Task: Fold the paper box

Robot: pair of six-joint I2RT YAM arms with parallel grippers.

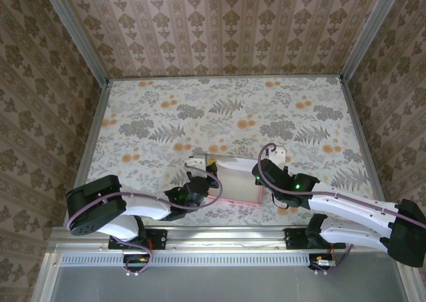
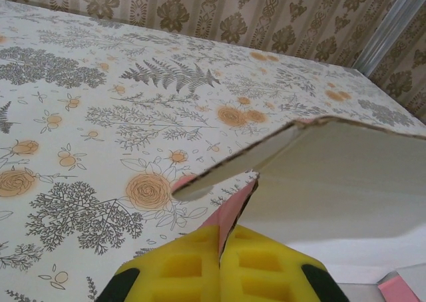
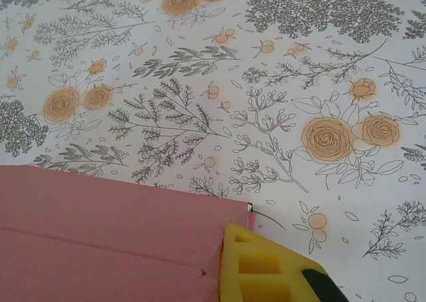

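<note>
Paper box (image 1: 233, 179): one, partly folded, held up above the floral table (image 1: 200, 109) near its front edge, between the two pincers.
Left gripper (image 1: 204, 183): pressed together on a pink flap at the box's left side; in the left wrist view the yellow pads (image 2: 266, 265) pinch that flap, with the whitish inner wall (image 2: 346, 175) rising just beyond.
Right gripper (image 1: 263, 175): closed on the box's right edge; a yellow finger (image 3: 259, 265) lies against the corner of the pink panel (image 3: 100, 235).
Count: one box, two grippers.
</note>
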